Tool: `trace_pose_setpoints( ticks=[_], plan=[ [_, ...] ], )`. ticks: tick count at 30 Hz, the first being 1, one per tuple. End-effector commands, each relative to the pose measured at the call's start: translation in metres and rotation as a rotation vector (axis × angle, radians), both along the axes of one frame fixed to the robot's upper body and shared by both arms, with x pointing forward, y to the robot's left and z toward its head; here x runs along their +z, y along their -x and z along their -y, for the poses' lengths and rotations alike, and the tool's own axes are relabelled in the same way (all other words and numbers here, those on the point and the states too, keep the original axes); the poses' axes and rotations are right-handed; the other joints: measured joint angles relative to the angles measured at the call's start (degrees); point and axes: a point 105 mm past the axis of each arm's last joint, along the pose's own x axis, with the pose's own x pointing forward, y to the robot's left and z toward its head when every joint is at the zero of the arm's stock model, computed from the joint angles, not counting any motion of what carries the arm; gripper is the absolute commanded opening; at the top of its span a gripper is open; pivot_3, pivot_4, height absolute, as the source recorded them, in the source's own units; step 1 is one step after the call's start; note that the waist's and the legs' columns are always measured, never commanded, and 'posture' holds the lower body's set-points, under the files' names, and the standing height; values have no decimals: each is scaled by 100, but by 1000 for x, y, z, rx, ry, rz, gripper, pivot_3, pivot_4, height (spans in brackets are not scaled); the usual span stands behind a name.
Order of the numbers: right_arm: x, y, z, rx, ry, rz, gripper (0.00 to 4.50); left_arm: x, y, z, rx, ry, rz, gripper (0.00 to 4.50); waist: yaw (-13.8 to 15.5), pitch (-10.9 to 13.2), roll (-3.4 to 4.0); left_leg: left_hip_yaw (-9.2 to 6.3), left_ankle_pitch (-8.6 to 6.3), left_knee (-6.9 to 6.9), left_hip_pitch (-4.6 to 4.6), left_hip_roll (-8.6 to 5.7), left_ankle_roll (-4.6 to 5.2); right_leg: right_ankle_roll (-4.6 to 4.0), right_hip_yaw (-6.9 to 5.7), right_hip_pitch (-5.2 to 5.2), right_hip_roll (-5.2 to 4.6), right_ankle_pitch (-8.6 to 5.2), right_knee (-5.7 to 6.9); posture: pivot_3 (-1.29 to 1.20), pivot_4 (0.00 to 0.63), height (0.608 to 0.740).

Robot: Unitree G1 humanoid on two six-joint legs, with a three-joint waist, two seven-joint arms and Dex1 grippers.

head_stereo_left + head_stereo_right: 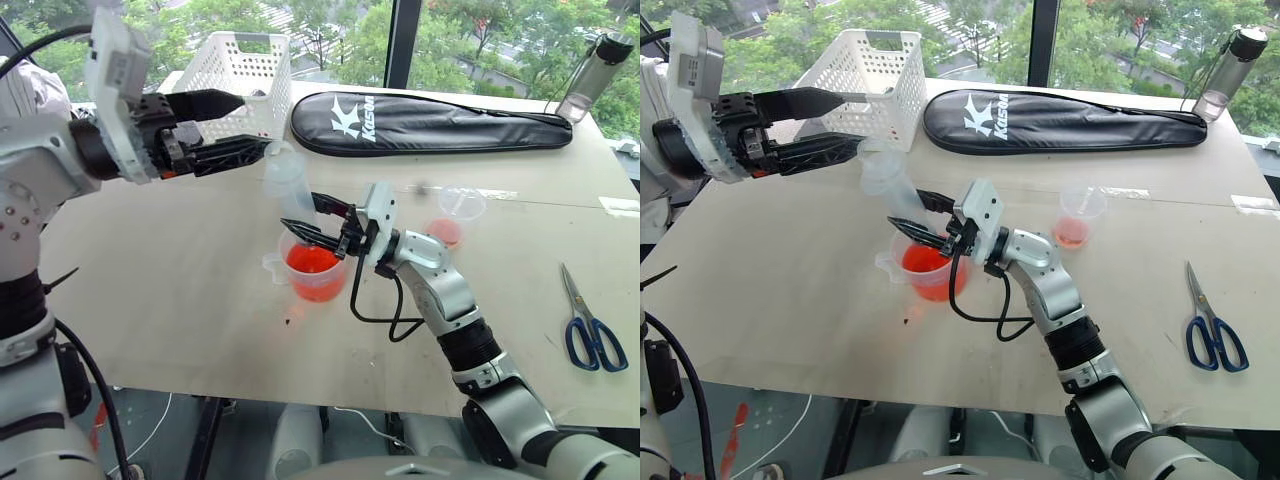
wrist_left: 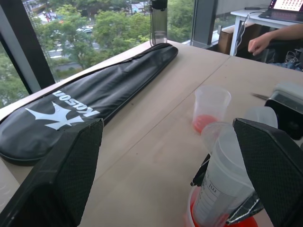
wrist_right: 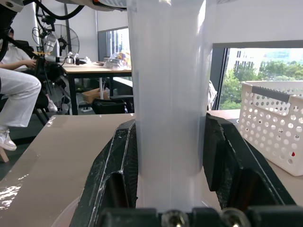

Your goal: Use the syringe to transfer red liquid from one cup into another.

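Observation:
The clear syringe (image 1: 288, 185) stands tilted, its lower end dipping into the spouted cup (image 1: 318, 268) that holds the red liquid (image 1: 312, 260). My right gripper (image 1: 318, 222) is shut on the syringe's barrel (image 3: 168, 94) just above that cup's rim. My left gripper (image 1: 250, 125) hangs open and level at the upper left. Its fingertips stop just short of the syringe's upper end (image 2: 227, 170), which shows beside one finger (image 2: 270, 170). The smaller cup (image 1: 456, 214) stands to the right with a little red liquid at its bottom.
A white perforated basket (image 1: 235, 75) and a long black zipped bag (image 1: 430, 122) lie at the table's far side, with a bottle (image 1: 597, 70) at the far right corner. Blue-handled scissors (image 1: 590, 325) lie near the right edge. A person's hand (image 2: 260, 42) rests at a desk beyond.

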Motion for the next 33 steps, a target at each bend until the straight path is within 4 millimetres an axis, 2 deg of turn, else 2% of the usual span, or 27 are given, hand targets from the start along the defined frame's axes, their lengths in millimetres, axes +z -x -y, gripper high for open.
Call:
trace_pose_setpoints(
  ticks=[1, 7, 11, 15, 22, 33],
  plan=[
    [3, 4, -5, 14, -6, 4, 1463, 8, 14, 9, -65, -6, 32, 4500, -3, 0, 0, 0, 0, 0, 0, 0, 0, 0, 0, 0, 0, 0, 0, 0, 150, 724],
    [4, 2, -7, 8, -8, -1, 1460, 18, 20, -7, -77, 87, -41, 4500, -13, 0, -2, 1, 0, 0, -1, 0, 0, 1, 1, -8, 0, 0, 8, 0, 150, 724],
    [4, 2, -7, 7, -6, -4, 1458, 20, 23, -6, -87, 90, -38, 4500, -7, -1, -4, 0, 0, 0, 0, 0, 0, -2, 1, -9, 0, -2, 12, 0, 150, 724],
    [5, 1, -8, 6, -3, -3, 1458, 11, 25, -1, -98, 25, -36, 4500, -7, -2, -6, 0, 1, 1, 2, 0, -2, -12, 2, -9, 0, -7, 17, 0, 150, 724],
    [8, 0, -9, -1, -2, 15, 1458, -3, 15, 5, -56, -57, 20, 4500, -3, -2, -6, 2, 1, 0, 1, 0, -3, -21, 3, -11, -1, -13, 18, 0, 150, 724],
    [13, 0, -9, -15, -18, 38, 1455, 7, -1, -4, 34, -61, 98, 4500, -3, -3, -6, 6, 2, 1, 1, 0, -3, -21, 7, -14, 0, -13, 19, 0, 150, 724]
  ],
)
